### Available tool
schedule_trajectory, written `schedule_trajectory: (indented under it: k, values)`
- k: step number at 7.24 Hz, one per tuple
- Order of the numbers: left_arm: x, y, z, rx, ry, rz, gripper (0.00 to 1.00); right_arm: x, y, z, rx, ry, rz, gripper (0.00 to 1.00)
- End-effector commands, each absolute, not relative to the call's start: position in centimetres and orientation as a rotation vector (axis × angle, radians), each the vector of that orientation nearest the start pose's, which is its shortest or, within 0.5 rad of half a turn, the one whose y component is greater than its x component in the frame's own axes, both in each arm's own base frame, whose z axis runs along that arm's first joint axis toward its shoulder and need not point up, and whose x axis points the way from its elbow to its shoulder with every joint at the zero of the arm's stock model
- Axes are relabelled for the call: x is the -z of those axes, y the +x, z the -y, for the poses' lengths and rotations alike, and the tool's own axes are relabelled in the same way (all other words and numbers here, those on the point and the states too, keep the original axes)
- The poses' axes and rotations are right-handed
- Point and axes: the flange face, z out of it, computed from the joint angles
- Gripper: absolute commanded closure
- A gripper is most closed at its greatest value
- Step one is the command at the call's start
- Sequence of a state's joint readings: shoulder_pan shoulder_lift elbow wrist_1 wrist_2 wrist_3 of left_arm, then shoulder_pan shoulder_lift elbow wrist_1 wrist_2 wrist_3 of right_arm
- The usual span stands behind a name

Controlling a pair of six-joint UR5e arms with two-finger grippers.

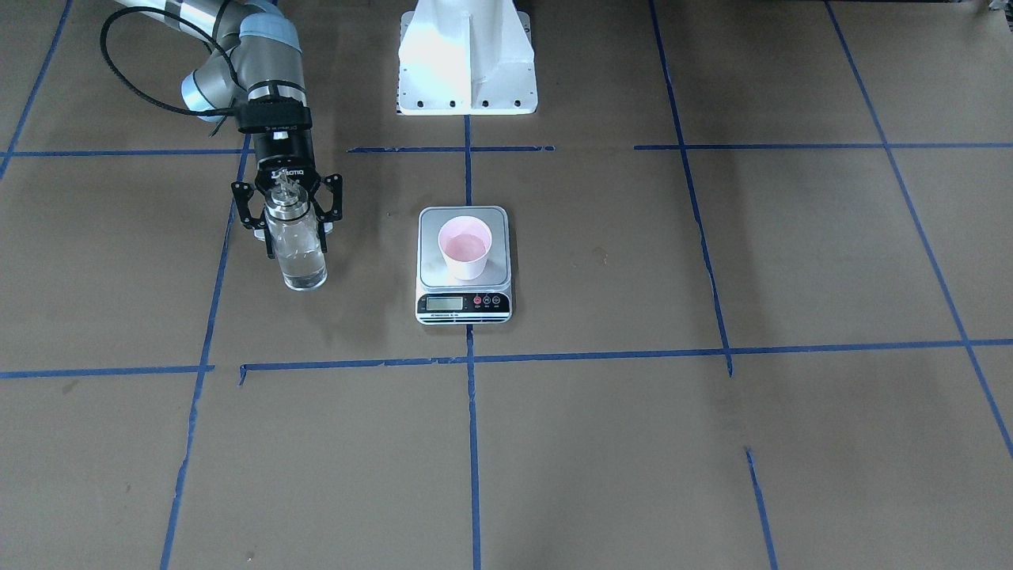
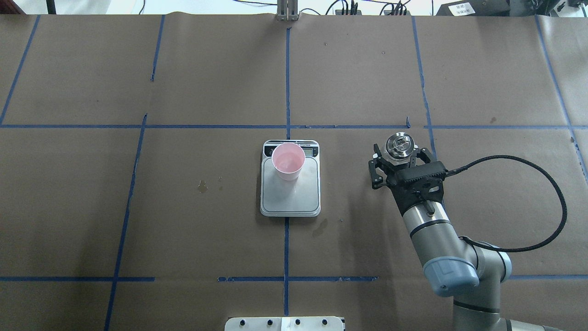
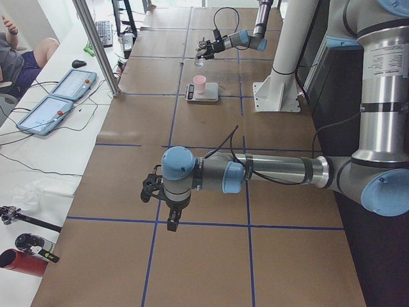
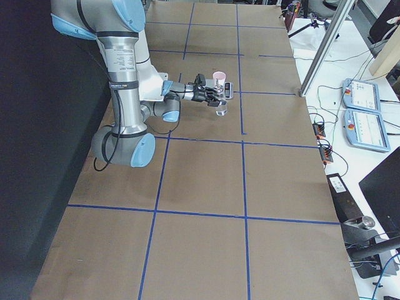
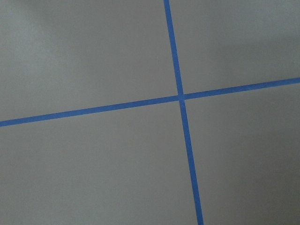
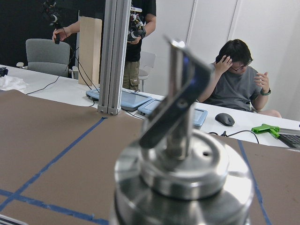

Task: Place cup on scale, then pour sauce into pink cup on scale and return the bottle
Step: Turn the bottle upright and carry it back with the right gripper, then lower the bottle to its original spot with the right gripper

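Obstacles: we log few near the work. The scale (image 2: 290,202) lies at the table's (image 2: 69,207) middle, display toward the far edge. The cup (image 2: 288,162) is upright on the far half of its platform. A black cable (image 2: 553,202) loops off the right arm toward the table's right edge. A small stain (image 2: 202,185) marks the brown paper left of the scale, and blue tape (image 2: 287,82) grids the top. The white pedestal (image 1: 467,63) stands at the near edge, behind the scale. Beyond the far edge we see an aluminium post (image 6: 114,56), tablets (image 6: 136,101) and a seated person (image 6: 236,79).

Task item: the bottle (image 1: 301,265) is upright between the scale and the right edge, well apart from the scale. The right gripper (image 1: 295,233) clamps its glass body, fingers against both sides, below the silver cap (image 2: 398,143). The base is clear of the paper.

Room: open paper runs from the bottle to the scale, to the right edge and to the far edge.

The left gripper (image 3: 171,220) hangs over a tape crossing near the left end. Its fingers are apart.
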State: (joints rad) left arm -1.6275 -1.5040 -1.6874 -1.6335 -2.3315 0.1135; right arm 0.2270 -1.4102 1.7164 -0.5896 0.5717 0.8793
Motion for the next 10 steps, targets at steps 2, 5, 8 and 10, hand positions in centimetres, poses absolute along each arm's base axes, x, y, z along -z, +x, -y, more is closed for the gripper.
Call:
schedule_trajectory:
  k: [2,5,8,10]
  values:
    - [-62.5,-9.1,46.7,-0.103,0.187,-0.747,0.00,-42.8,-41.2,32.5,-0.257,1.110,0.745,1.00]
    - [-62.5,-9.1,46.7,-0.105,0.191,-0.748,0.00,-46.1,-37.2,33.2,-0.228,1.028,0.724,1.00]
    - [-62.5,-9.0,46.8,-0.107,0.194,-0.748,0.00,-45.1,-38.0,33.2,-0.303,0.999,0.788,1.00]
    - [-62.5,-9.0,46.8,-0.107,0.194,-0.748,0.00,-46.2,-38.2,33.2,-0.298,0.995,0.767,1.00]
